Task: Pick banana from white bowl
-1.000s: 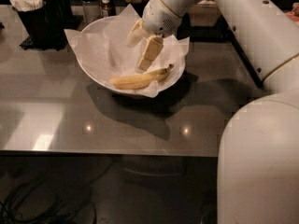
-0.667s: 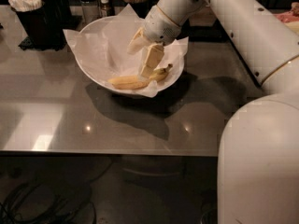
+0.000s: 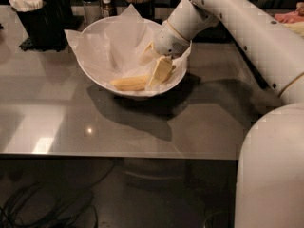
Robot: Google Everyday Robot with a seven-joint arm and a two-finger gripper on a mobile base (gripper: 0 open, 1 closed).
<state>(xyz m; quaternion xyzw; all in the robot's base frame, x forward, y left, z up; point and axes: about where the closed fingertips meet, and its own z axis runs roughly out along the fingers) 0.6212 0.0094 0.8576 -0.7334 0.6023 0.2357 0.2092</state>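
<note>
Dim, warm light falls from above; the white bowl point(image 3: 97, 77) is the brightest patch; the gripper point(image 3: 154, 63), low inside the bowl's right half, glows pale cream; the bowl's dark shadow spreads across the glossy table point(image 3: 213, 127), which shows one small glare spot; the background sinks near black

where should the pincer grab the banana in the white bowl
Grip the banana across its middle, coming from above: it lies flat on the paper in the white bowl, long sides exposed. The pincer hangs open over its right end.
</note>
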